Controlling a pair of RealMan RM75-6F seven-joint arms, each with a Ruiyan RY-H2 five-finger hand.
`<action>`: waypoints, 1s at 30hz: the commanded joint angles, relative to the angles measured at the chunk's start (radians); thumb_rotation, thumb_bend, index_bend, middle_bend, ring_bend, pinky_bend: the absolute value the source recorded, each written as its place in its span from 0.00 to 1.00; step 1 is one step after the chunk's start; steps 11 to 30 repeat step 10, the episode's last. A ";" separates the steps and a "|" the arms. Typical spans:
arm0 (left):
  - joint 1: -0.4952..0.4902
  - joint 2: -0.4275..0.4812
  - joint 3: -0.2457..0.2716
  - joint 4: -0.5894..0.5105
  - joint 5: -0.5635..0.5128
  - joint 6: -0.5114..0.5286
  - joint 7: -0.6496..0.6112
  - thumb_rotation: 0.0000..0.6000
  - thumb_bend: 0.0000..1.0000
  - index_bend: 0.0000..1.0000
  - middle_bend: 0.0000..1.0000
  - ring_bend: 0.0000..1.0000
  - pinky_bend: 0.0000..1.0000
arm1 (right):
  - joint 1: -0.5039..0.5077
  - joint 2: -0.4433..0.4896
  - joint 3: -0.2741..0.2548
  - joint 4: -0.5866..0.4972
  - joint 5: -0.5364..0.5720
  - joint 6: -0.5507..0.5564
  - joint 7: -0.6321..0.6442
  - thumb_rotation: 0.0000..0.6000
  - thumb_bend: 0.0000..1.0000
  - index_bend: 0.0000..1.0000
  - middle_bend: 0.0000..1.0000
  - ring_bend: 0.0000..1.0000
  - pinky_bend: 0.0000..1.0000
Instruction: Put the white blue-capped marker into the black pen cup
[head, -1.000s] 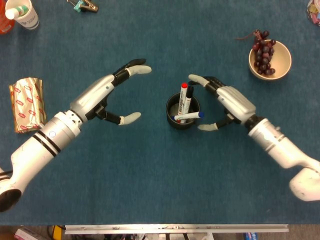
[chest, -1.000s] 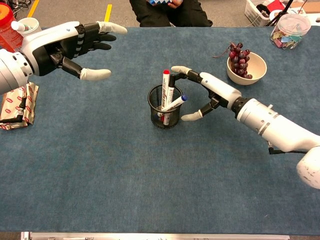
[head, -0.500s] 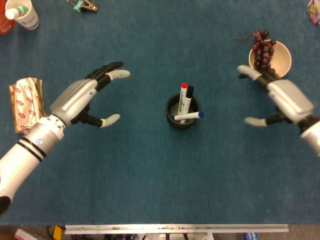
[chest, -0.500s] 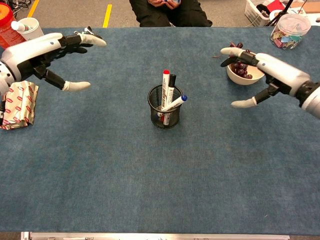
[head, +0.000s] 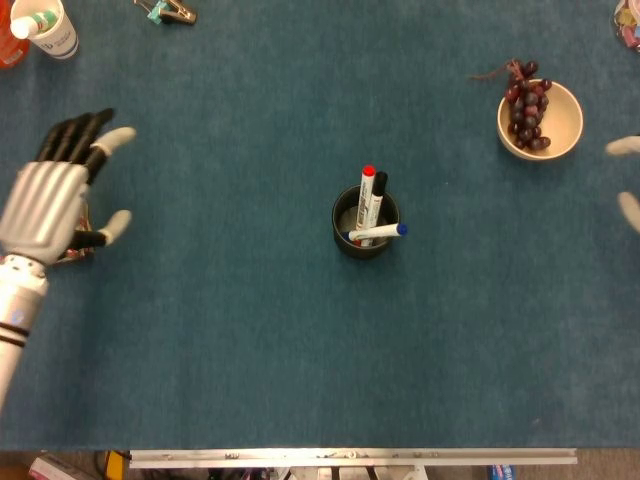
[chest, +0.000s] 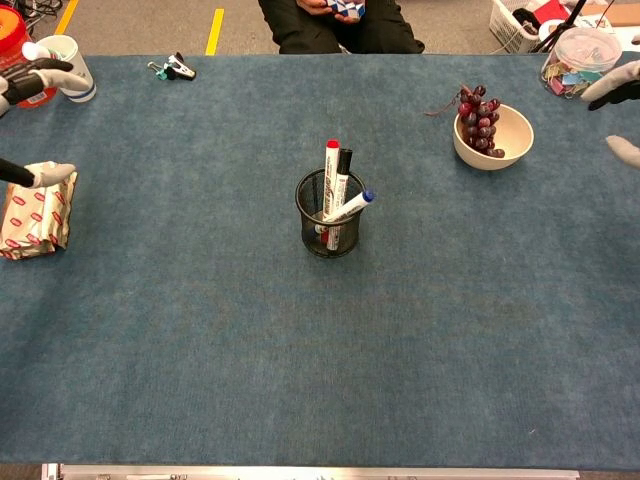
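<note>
Marker seated in cup; both hands at the table edges, holding nothing.

The white blue-capped marker (head: 376, 232) leans tilted inside the black pen cup (head: 365, 222), cap end over the rim, beside 1 red-capped marker (head: 367, 193) and 1 black-capped marker (head: 379, 187). The left hand (head: 48, 197) sits at the far left above the gold packet (chest: 33, 209), fingers spread and empty. Of the right hand (chest: 620, 110), only separated fingertips show at the right edge, near the bowl of grapes (head: 540, 117).
</note>
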 joint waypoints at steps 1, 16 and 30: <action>0.051 0.005 0.011 0.009 -0.021 0.052 0.057 1.00 0.28 0.15 0.05 0.00 0.06 | -0.052 0.019 0.002 -0.001 0.007 0.059 -0.037 1.00 0.38 0.37 0.38 0.30 0.26; 0.163 0.015 0.032 -0.031 -0.029 0.188 0.166 1.00 0.28 0.15 0.06 0.00 0.06 | -0.164 0.030 0.016 -0.002 0.022 0.185 -0.074 1.00 0.38 0.39 0.40 0.31 0.27; 0.163 0.015 0.032 -0.031 -0.029 0.188 0.166 1.00 0.28 0.15 0.06 0.00 0.06 | -0.164 0.030 0.016 -0.002 0.022 0.185 -0.074 1.00 0.38 0.39 0.40 0.31 0.27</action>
